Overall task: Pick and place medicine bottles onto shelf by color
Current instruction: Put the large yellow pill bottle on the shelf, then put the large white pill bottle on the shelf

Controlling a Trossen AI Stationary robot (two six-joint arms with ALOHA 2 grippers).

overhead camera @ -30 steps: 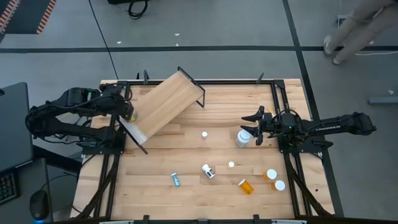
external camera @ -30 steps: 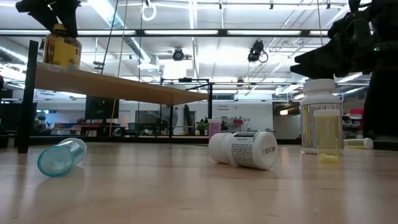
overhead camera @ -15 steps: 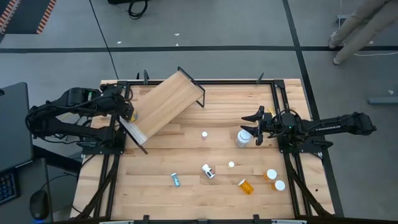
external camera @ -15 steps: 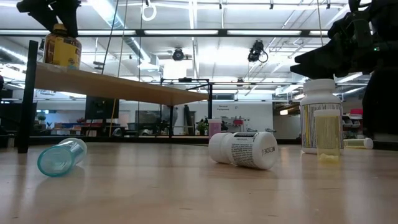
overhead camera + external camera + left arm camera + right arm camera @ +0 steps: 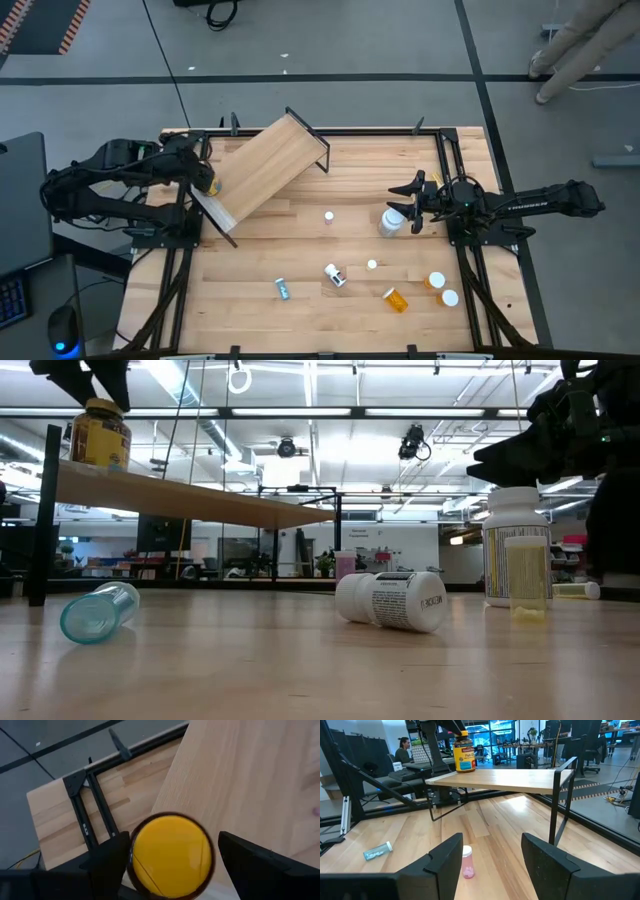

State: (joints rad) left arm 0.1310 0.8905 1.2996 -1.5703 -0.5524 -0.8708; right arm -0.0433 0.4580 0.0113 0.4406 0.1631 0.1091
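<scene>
- Now my left gripper [image 5: 170, 857] has its jaws apart around the amber jar [image 5: 100, 432], which stands upright on the shelf [image 5: 265, 165] at the board's nine o'clock corner; a second ago the jaws sat closer against it and have since widened, and in the low view they have lifted a little clear of the yellow lid [image 5: 172, 855].
- To my mind that means the jar is delivered and let go: one bottle is placed, and the left arm is free to back off.
- My right gripper [image 5: 490, 865] hangs at three o'clock on the surface [image 5: 300, 300], unchanged over the last second, jaws part open and holding nothing that I can see; the big white-capped bottle [image 5: 390, 222] stands right by it.
- Waiting on the surface: a small pink vial [image 5: 466, 861] near the middle, a white bottle [image 5: 335, 275] on its side toward six o'clock, a teal vial [image 5: 283, 289] lying at seven o'clock, an orange vial [image 5: 397, 299] lying at five o'clock, and two white-capped ones [image 5: 442, 289] beside it.
- Most of the sorting is left, I judge.
- The shelf's black frame [image 5: 322, 150] and legs could block a low approach, and the placed jar sits near the board's edge, so the left arm should rise straight off.
- A person [image 5: 585, 45] stands beyond the surface at two o'clock, well apart.
</scene>
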